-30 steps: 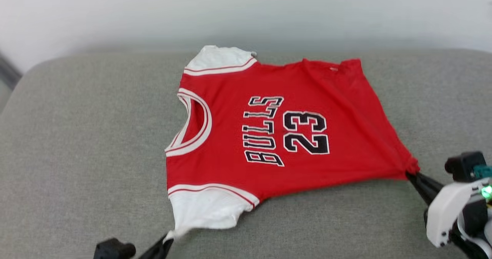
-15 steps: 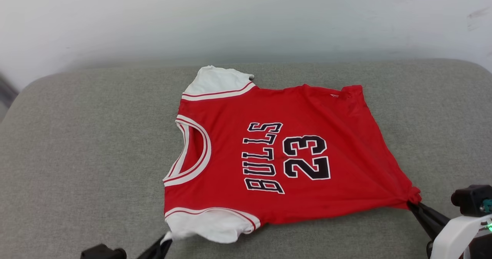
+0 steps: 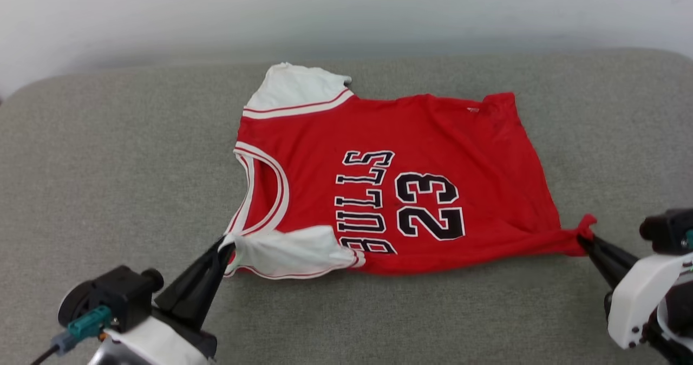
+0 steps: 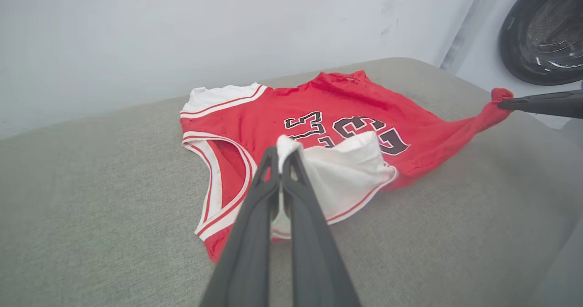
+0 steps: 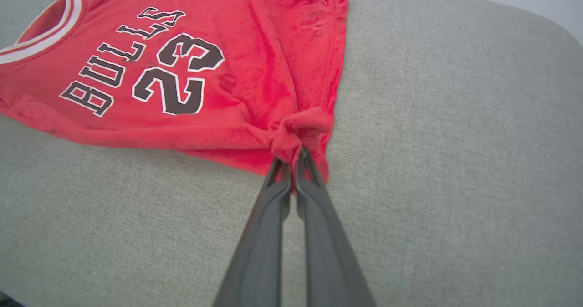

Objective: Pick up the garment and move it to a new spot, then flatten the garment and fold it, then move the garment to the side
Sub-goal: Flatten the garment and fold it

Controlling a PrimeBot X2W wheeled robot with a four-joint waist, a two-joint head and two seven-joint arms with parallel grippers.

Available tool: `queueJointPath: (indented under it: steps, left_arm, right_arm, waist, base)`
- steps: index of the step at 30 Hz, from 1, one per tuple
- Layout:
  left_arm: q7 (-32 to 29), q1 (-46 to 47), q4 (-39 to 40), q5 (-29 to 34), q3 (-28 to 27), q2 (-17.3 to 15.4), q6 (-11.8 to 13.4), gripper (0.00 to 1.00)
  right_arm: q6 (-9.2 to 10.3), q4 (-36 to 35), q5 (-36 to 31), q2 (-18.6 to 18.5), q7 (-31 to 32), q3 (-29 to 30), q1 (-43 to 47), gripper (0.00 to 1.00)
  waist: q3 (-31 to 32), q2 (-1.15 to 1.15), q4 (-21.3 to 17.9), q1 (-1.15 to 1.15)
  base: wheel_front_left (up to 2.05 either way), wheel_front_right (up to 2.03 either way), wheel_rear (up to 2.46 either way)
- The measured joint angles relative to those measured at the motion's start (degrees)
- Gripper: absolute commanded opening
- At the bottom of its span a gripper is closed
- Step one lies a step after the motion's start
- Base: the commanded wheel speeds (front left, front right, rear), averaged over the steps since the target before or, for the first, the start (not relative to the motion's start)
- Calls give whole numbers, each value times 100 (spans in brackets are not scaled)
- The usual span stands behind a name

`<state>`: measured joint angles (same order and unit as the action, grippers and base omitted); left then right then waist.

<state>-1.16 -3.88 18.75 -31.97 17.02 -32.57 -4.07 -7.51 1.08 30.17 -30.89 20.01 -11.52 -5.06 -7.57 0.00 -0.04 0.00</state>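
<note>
The garment [image 3: 476, 154] is red, with white sleeves, red-white striped trim and black, white-outlined print; the cushion [image 3: 108, 164] under it looks heathered grey.

"BULLS" in black white-outlined letters on the red garment [image 3: 433, 154], "23" beside it in the same black white-outlined print

Domestic laundry area.
Grey upholstered cushion [image 3: 108, 164], plain white wall [image 3: 346, 13]; round dark washer door [image 4: 542, 29] beyond the cushion's corner.
</note>
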Motion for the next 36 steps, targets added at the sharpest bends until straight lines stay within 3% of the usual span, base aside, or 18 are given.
queueJointPath:
  steps: [12, 21, 29, 30, 31, 32, 33, 36]
  left_arm:
    - [110, 1422, -1011, 0, 118, 109, -199, 0]
    - [-52, 2557, -2127, 146, 735, 101, -304, 0]
    - [393, 3010, -3317, 408, 1088, 391, -324, 2]
    - [471, 3033, -3421, 405, 1091, 455, -324, 31]
    - [542, 3047, -3542, 404, 1098, 502, -313, 77]
    - [593, 3060, -3657, 437, 1110, 523, -272, 100]
    - [623, 3076, -3755, 522, 1147, 522, -220, 100]
    - [769, 3084, -3908, 749, 1157, 527, 88, 100]
  right_arm:
    - [1, 500, -202, 65, 509, -62, -1015, 0]
    - [1, 884, -274, -42, 624, -300, -1478, 0]
    - [0, 1232, -355, -74, 463, -534, -1645, 0]
    - [0, 1282, -372, -74, 438, -568, -1672, 0]
    - [0, 1328, -406, -73, 389, -595, -1695, 0]
    - [0, 1372, -410, -65, 337, -606, -1700, 88]
    - [0, 1427, -405, -41, 313, -603, -1704, 100]
    - [0, 1528, -393, 13, 218, -624, -1710, 100]
  waist:
    - [-729, 0, 207, 1]
    - [-1185, 0, 363, 1]
    - [-1229, 0, 405, 1]
    - [-1202, 0, 406, 0]
    - [-1168, 0, 405, 0]
    - [-1131, 0, 403, 1]
    - [-1090, 0, 398, 1]
    - [-933, 0, 381, 1]
  base:
    - [0, 0, 0]
    - [0, 0, 0]
    - [0, 0, 0]
    - [0, 0, 0]
    - [0, 0, 0]
    - [0, 0, 0]
    - [0, 0, 0]
    - [0, 0, 0]
